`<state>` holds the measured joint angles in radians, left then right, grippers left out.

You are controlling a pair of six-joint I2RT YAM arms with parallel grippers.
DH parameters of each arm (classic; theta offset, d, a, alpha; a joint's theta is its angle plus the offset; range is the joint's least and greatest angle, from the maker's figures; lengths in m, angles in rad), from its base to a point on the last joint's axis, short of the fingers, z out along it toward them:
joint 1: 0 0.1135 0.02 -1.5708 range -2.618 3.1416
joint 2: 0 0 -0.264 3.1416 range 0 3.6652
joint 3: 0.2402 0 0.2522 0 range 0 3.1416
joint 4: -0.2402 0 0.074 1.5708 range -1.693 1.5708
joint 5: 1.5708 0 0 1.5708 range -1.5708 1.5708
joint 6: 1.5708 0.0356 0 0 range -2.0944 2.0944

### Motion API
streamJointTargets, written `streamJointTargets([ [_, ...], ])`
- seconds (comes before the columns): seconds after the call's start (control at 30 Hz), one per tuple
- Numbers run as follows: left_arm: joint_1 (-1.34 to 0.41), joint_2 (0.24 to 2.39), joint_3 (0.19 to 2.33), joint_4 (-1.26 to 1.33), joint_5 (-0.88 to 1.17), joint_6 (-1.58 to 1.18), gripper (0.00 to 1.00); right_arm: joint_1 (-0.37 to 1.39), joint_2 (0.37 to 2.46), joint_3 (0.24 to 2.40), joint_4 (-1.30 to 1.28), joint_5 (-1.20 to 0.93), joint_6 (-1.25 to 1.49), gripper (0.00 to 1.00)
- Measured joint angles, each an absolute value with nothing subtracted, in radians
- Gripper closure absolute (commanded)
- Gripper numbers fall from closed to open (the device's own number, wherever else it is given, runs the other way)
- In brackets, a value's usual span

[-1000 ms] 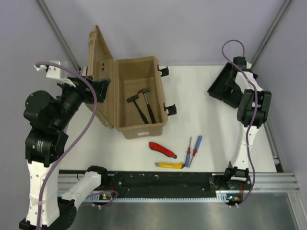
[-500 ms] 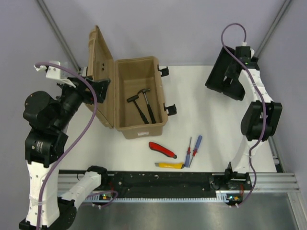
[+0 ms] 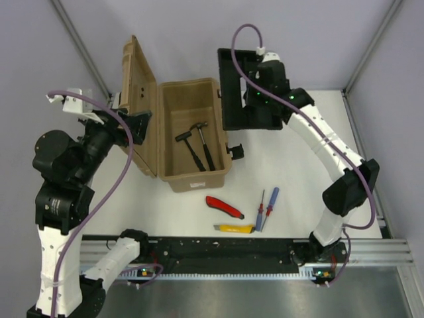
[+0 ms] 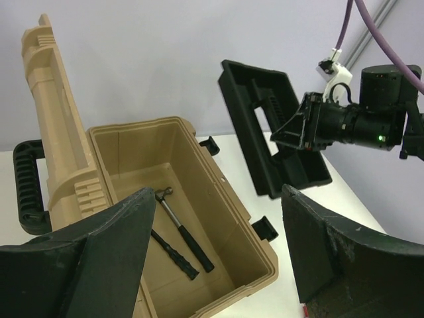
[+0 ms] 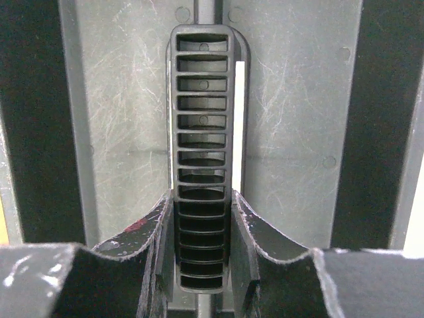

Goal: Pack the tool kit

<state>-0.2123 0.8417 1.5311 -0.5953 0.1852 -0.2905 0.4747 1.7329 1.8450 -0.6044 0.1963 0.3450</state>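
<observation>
The tan toolbox stands open at the left, its lid upright; it also shows in the left wrist view. Two black hammers lie inside it. My right gripper is shut on the ribbed handle of the black divided tray and holds it tilted in the air just right of the box. My left gripper is open and empty beside the lid. The red utility knife, yellow utility knife, red screwdriver and blue screwdriver lie on the table.
The white table ends at a black rail along the near side. Grey walls and slanted frame posts close the back. The toolbox's black latches stick out on its right side.
My right arm has swung the black tray from the far right corner, up and leftward, to just beside the toolbox. The left arm has barely moved.
</observation>
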Motion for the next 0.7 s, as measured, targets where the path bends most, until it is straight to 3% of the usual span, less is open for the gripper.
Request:
streamJointTargets([
  [0.37, -0.212, 0.811, 1.523, -0.616, 0.06, -0.313, 0.2, 0.844, 1.898, 2.138, -0.703, 0.321, 0.432, 1.0],
  [0.7, -0.212, 0.78, 1.523, -0.677, -0.104, -0.316, 0.2, 0.933, 2.057, 2.188, -0.797, 0.365, 0.587, 1.0],
])
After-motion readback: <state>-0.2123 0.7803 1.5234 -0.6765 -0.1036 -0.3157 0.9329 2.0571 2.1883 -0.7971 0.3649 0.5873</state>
